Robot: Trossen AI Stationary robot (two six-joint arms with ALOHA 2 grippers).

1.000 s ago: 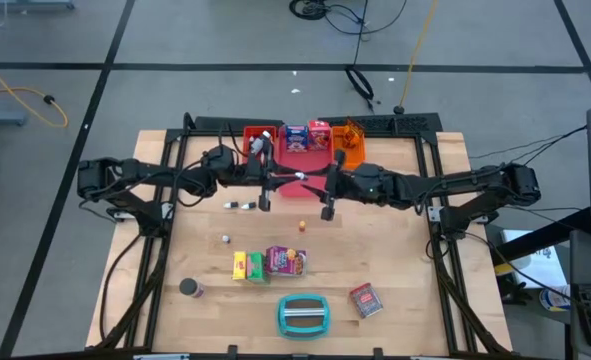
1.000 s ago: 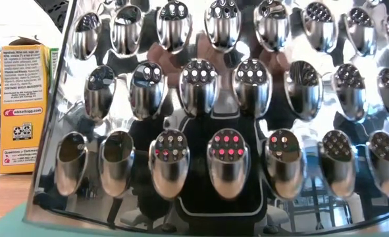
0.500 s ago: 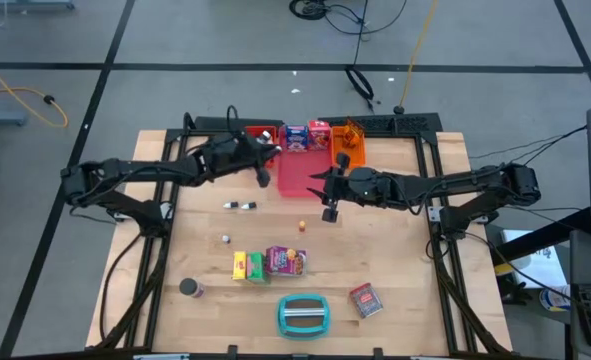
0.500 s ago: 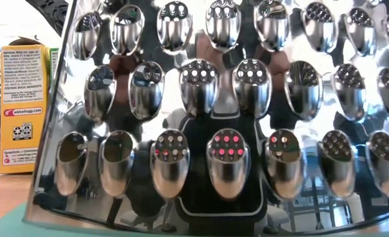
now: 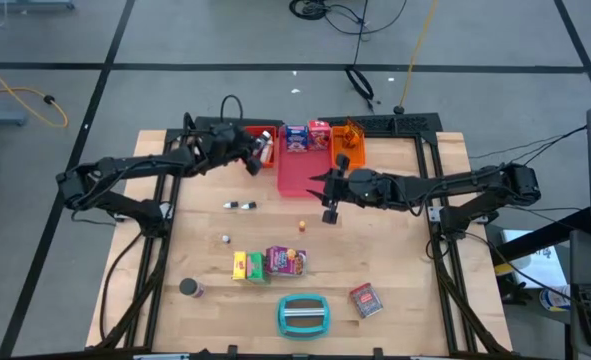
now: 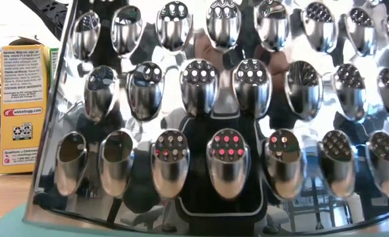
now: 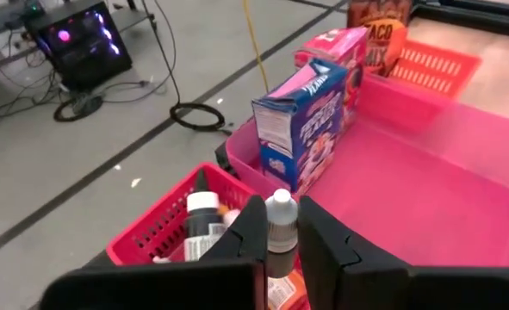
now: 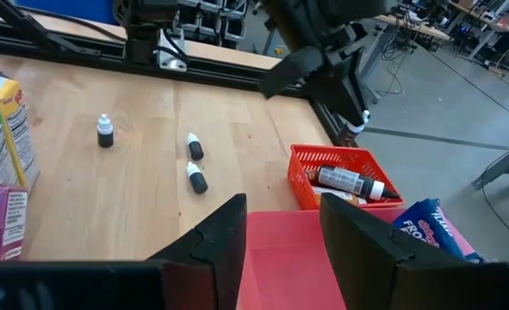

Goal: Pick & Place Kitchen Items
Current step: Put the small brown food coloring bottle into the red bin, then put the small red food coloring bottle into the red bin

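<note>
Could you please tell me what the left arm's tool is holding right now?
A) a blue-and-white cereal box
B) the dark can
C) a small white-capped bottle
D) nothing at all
C: in the left wrist view the left tool is shut on a small white-capped bottle, held over the red basket, while the blue-and-white cereal box stands apart in the pink tray.

Wooden table (image 5: 395, 270) carries trays (image 5: 303, 172), boxes (image 5: 286, 261), tiny bottles (image 5: 240, 205), can (image 5: 189, 288)
</note>
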